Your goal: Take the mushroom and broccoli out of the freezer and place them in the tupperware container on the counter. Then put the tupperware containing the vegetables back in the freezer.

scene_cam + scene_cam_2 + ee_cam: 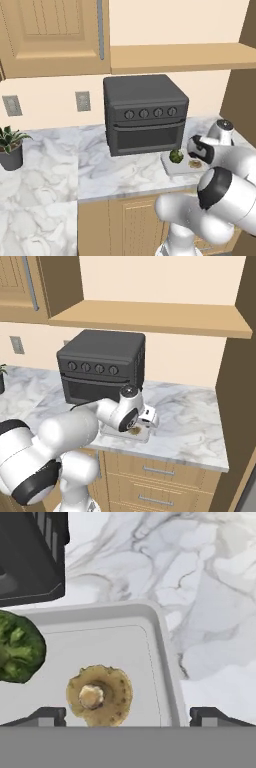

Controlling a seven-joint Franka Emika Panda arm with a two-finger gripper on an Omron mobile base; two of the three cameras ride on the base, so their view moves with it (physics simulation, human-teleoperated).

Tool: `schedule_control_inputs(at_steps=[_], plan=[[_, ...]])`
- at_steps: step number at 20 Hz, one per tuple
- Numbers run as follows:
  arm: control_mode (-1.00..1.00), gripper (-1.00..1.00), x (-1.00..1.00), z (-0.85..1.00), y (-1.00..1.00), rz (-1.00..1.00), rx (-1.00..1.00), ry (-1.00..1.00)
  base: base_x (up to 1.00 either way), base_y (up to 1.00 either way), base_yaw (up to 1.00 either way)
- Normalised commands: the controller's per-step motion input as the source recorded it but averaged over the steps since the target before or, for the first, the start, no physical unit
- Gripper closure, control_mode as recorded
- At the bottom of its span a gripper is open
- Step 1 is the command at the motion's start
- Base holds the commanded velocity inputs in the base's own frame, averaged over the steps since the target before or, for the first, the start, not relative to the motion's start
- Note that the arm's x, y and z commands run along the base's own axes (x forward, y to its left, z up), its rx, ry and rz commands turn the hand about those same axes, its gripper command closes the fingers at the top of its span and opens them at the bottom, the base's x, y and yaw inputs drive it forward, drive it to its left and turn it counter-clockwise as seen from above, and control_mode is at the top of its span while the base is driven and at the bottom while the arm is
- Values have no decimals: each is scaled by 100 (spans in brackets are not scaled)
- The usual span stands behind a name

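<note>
The pale tupperware container [125,619] lies on the marbled counter [210,587] in front of the black oven. Inside it rests the tan mushroom [99,695], stem up, and the dark-green broccoli [19,646] sits at its left side. My gripper [127,717] hovers just above the tray with its fingertips [47,716] set wide apart, open, nothing between them. From the left base view the broccoli [176,156] and mushroom [195,163] show in the tupperware container [172,169], with the hand [202,149] above them. The right base view shows the mushroom [135,431] under the hand. The freezer is out of view.
A black countertop oven [144,112] stands right behind the tray. A potted plant [11,146] sits at the counter's far left. A wooden shelf [150,316] runs above, and drawers with bar handles [157,471] are below the counter edge.
</note>
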Motion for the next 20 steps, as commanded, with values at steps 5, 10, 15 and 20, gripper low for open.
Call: schedule_control_inputs(at_steps=[5, 10, 15, 20], plan=[[-100, -100, 17, 0, -39, 0, 0, 3, 0, 0, 0], [-100, -100, 23, -3, -40, 0, 4, 4, 0, 0, 0], [-100, -100, 6, -18, -2, 0, 3, 4, 0, 0, 0], [-100, -100, 18, -29, 0, 0, 0, 6, 0, 0, 0]])
